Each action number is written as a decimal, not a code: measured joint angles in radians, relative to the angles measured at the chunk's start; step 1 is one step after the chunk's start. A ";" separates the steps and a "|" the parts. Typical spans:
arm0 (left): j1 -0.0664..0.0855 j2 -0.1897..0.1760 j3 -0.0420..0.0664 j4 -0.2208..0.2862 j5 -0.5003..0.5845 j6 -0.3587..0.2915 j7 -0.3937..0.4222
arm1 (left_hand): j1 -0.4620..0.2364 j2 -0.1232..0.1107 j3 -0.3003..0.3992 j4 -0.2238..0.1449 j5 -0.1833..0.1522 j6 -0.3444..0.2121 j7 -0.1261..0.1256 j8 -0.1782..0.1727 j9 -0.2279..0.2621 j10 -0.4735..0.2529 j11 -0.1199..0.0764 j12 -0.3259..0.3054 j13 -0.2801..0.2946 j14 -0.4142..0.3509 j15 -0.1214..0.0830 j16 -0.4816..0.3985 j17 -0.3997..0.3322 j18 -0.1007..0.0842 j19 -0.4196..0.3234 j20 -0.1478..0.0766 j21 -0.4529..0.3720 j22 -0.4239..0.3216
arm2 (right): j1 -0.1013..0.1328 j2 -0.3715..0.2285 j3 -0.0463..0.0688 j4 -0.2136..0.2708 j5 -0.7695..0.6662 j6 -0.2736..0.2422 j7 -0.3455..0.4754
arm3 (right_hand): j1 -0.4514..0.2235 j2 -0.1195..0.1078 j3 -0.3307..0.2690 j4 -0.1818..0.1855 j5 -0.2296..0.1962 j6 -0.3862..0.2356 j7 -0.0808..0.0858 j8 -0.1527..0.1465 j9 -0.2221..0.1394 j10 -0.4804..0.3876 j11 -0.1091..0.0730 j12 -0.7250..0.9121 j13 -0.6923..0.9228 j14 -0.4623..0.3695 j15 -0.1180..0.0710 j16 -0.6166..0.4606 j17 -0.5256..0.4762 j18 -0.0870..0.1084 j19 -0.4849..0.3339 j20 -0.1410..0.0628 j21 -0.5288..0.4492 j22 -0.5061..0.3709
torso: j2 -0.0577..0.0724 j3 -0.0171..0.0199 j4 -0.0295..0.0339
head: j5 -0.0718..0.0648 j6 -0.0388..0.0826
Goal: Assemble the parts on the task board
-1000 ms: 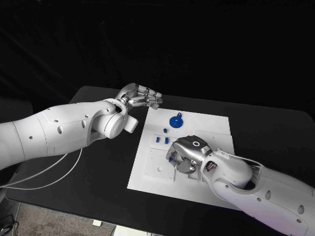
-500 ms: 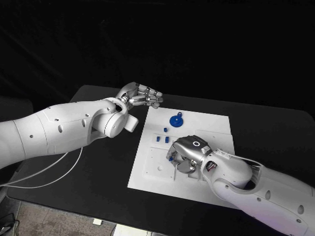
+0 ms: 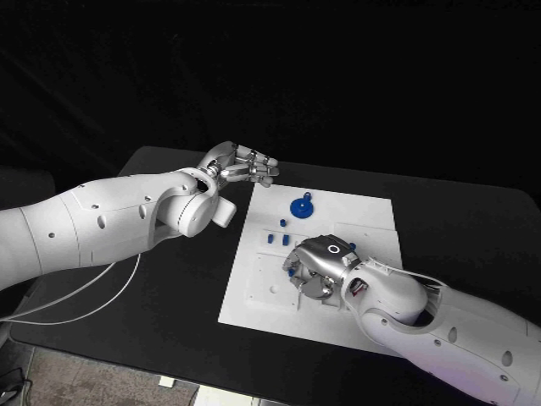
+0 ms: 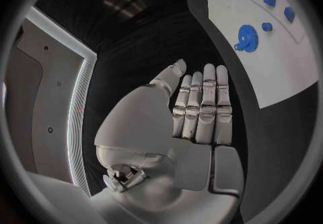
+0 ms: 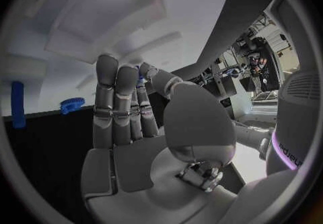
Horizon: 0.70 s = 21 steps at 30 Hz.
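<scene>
The white task board (image 3: 366,211) lies in the middle of the black table. A blue gear (image 3: 301,209) sits at its far end, with small blue parts (image 3: 276,241) just nearer on the left side. My right hand (image 3: 314,269) hovers low over the board's middle, fingers together, and holds nothing, with a small blue part (image 5: 140,71) by its fingertips. The right wrist view also has the gear (image 5: 71,105) and a blue bar (image 5: 18,104). My left hand (image 3: 242,166) is held flat off the board's far left corner, fingers straight, holding nothing. The left wrist view shows the gear (image 4: 245,38) and board (image 4: 282,62).
The black table (image 3: 466,220) spreads around the board on all sides. My left forearm (image 3: 112,224) lies over the table's left part. A white cable (image 3: 94,296) loops below it.
My right hand has edged slightly to the left over the board's middle. The left hand has not moved.
</scene>
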 measured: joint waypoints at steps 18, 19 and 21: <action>0.000 -0.006 0.000 0.000 0.000 0.011 -0.004 | 0.000 0.000 0.000 0.000 0.000 0.000 0.000 0.000 0.000 0.000 0.000 0.000 0.000 0.000 0.000 0.000 -0.001 0.000 0.000 0.000 0.000 0.000 | -0.004 -0.069 -0.001 0.058 0.027 -0.054 -0.001 | 0.031 -0.030 -0.144 0.040 -0.004 -0.025 -0.009 0.000 -0.001 -0.058 0.016 -0.001 0.001 0.000 0.007 0.000 -0.025 0.001 -0.003 0.012 -0.046 -0.041 | 0.000 0.0012 -0.0018 | -0.005 -0.001; 0.000 -0.006 0.000 0.000 0.000 0.011 -0.004 | 0.000 0.000 0.000 0.000 0.000 0.000 0.000 0.000 0.000 0.000 0.000 0.000 0.000 0.000 0.000 0.000 -0.001 0.000 0.000 0.000 0.000 0.000 | -0.005 -0.078 0.004 0.067 0.030 -0.059 -0.001 | 0.037 -0.034 -0.144 0.040 -0.004 -0.025 -0.009 0.000 -0.001 -0.058 0.016 -0.001 0.001 0.000 0.007 0.000 -0.025 0.001 -0.002 0.012 -0.046 -0.041 | 0.000 0.0012 -0.0018 | -0.006 0.000; 0.000 -0.007 0.000 0.000 0.000 0.012 -0.004 | 0.000 0.000 0.000 0.000 0.000 0.000 0.000 0.000 0.000 0.000 0.000 0.000 0.000 0.000 0.000 0.000 -0.001 0.000 0.000 0.000 0.000 0.000 | -0.006 -0.097 0.023 0.086 0.039 -0.068 -0.001 | 0.037 -0.034 -0.141 0.043 -0.004 -0.025 -0.009 0.000 -0.001 -0.058 0.016 -0.001 0.001 0.000 0.007 0.000 -0.025 0.001 -0.002 0.012 -0.046 -0.042 | 0.000 0.0012 -0.0022 | -0.009 0.002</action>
